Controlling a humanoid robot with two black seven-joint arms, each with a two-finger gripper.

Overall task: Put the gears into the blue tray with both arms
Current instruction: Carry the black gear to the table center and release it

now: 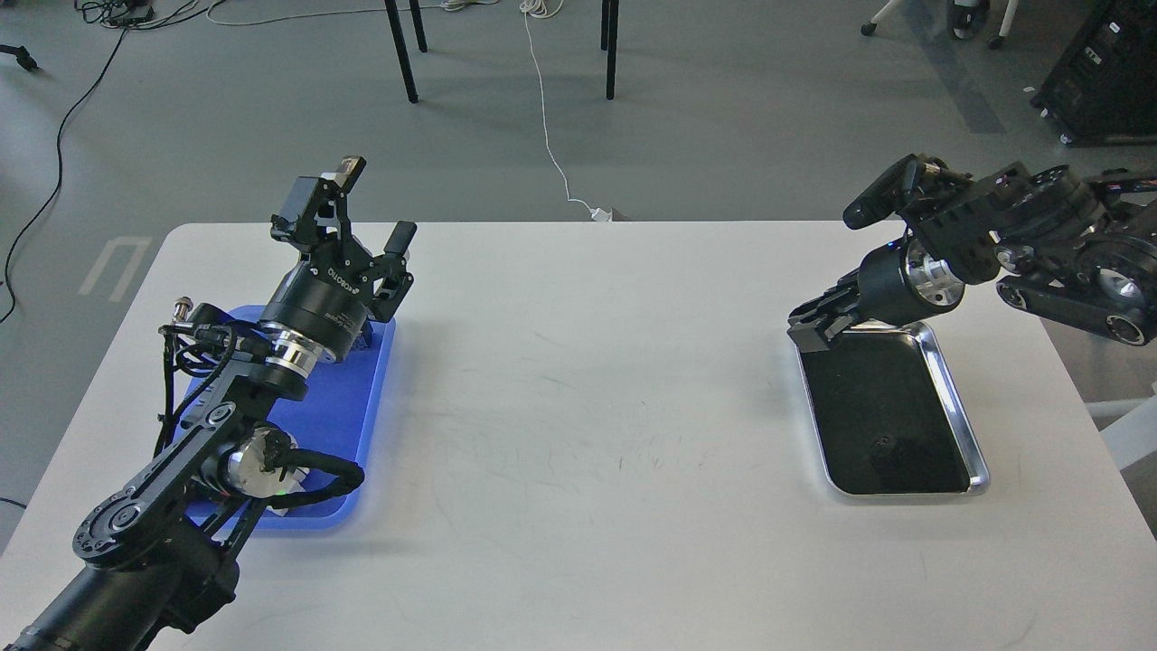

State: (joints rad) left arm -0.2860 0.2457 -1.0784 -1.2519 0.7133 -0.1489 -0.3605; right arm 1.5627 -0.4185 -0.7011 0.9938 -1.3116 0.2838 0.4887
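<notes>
The blue tray (348, 402) lies at the table's left, with my left arm stretched over it. Above the tray's far edge, my left gripper (374, 204) points up and away, open and empty. My right gripper (806, 329) hangs over the far left corner of a silver tray (955, 398) with a black inside. Its fingertips are together, and I cannot make out anything between them. One small dark gear (881, 443) lies on the black floor of the silver tray. A dark bit (363, 342) shows on the blue tray under my left wrist; I cannot tell what it is.
The white table (587, 407) spreads between the two trays. Beyond its far edge are chair legs (402, 50) and a white cable (551, 136) on the grey floor. A black cabinet (1107, 72) stands at the far right.
</notes>
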